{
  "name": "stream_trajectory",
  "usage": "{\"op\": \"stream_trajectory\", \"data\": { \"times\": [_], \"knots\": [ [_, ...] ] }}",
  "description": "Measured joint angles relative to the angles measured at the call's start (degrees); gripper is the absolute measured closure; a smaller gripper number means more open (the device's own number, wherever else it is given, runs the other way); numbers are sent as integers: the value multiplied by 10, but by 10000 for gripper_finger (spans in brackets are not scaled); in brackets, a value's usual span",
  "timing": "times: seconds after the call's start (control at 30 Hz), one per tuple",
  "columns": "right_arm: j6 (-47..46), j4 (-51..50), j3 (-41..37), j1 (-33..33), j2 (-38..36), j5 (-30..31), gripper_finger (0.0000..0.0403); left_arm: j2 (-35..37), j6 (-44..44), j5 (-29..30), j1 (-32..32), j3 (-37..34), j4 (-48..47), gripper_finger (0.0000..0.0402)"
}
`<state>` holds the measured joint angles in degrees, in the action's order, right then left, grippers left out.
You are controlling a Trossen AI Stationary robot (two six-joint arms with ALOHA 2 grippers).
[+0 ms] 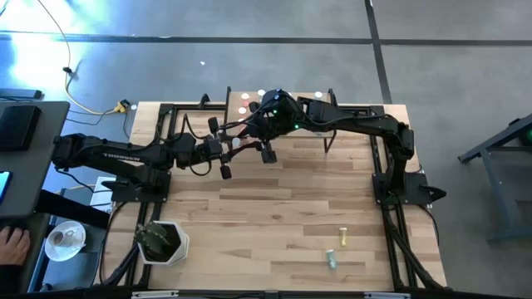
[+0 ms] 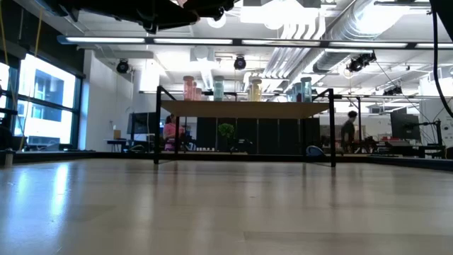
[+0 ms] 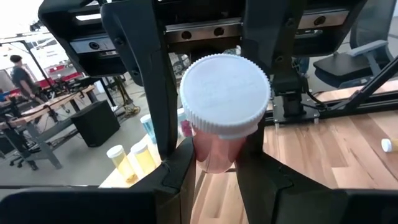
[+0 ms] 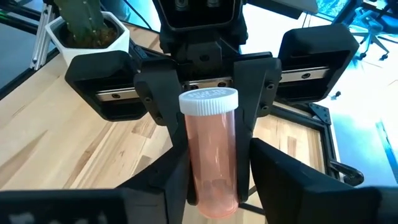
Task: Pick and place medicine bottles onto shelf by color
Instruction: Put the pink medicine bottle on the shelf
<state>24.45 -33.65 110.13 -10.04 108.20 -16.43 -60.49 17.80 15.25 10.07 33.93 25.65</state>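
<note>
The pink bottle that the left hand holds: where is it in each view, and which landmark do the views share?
High view: pink bottle, a pale speck between both arms, just before the shelf.
Low view: not clearly visible.
Left wrist view: centre, cap facing the camera.
Right wrist view: centre, seen from the side.
Landmark: the shelf, also in the low view.

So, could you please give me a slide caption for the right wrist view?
A pink bottle held by the left end effector sits between the right end effector's closing fingers, mid-handover above the table.
</note>
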Motion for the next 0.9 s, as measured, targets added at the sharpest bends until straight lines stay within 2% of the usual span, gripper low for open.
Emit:
{"op": "stream_trajectory", "data": {
  "times": [0.23, 0.53, 0.7, 0.9],
  "knots": [
    [1, -1, 0, 1, 0, 15, 279, 0, -2, 6, 1, 0, 1, 312],
    [1, -4, 0, 1, 0, 18, 281, 0, -2, 7, 1, 0, -7, 301],
    [-4, -8, 0, 1, 0, 18, 282, 0, 4, 8, 1, 0, -17, 281],
    [-5, -7, 0, 0, 1, 19, 285, 1, -3, 15, 0, 0, -24, 236]
  ]
}}
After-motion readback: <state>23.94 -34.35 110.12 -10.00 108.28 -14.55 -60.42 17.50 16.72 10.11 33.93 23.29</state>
